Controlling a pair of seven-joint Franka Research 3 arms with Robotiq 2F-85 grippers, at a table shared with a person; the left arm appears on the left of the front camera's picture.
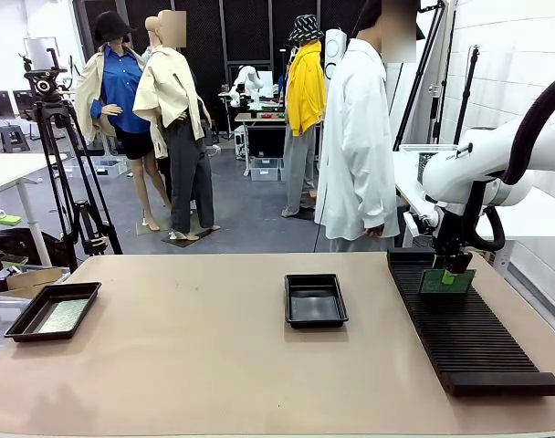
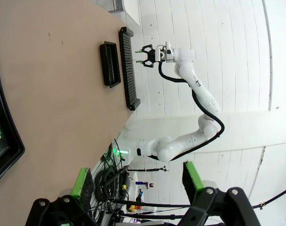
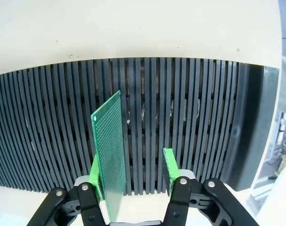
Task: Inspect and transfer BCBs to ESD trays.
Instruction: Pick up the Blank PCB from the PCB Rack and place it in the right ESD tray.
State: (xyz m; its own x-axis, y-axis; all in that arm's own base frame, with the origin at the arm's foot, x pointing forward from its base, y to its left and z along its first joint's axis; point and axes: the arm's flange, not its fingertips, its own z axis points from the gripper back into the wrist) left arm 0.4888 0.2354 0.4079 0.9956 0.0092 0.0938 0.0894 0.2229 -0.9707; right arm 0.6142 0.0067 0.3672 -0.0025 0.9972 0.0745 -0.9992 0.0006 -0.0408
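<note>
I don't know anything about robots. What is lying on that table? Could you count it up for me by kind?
Trays: 2
Boards: 2, one flat in the left tray, one upright in the rack
Rack: 1
Total: 5

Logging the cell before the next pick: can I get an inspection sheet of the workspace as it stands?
Surface: tan table.
Job's things: upright BCB standing in the slotted rack; flat BCB lying in the left ESD tray; middle ESD tray holds nothing.
Clutter: nothing seen.
Grippers: right gripper straddles the upright BCB, one pad touching, the other apart; left gripper open, holding nothing.
Cables: black hose along the right arm.
Surroundings: person in white coat at the far side; tripod.
</note>
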